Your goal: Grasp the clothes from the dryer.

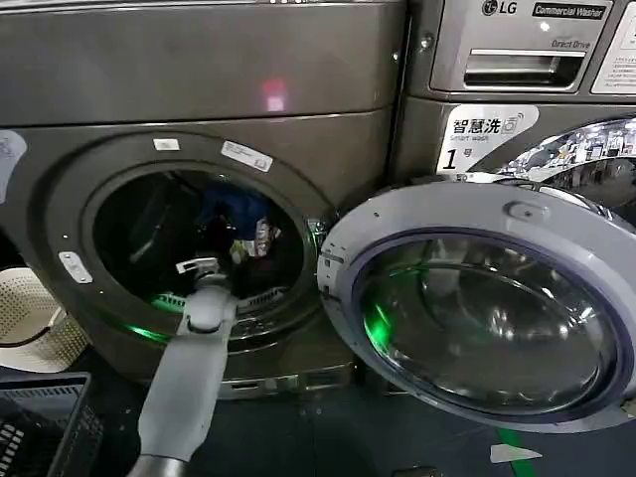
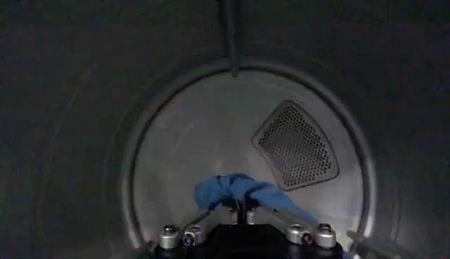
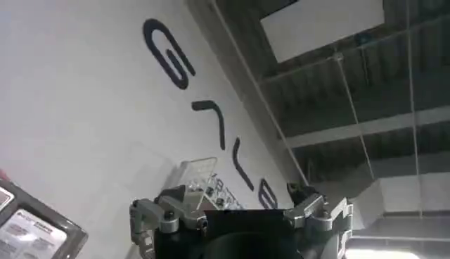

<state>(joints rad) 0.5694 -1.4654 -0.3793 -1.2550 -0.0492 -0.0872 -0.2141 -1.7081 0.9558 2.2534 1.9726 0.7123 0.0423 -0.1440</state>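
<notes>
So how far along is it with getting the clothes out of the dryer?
Done: the dryer door hangs open and the left claw is inside the drum. In hand: it seems closed on the blue clothes. Left: pulling them out. The right claw waits aside, facing a wall.

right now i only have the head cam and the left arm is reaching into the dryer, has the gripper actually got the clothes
Observer: Yes. In the left wrist view the left gripper is shut on the clothes, a blue bundle bunched at its fingertips.
Operator: anything else lying deeper in the drum
Observer: Behind the bundle, the back wall is bare metal with a perforated vent set into it.
Operator: and what's the right arm doing
Observer: The right gripper is open and holds nothing. It points up at a white wall with dark lettering.
</notes>
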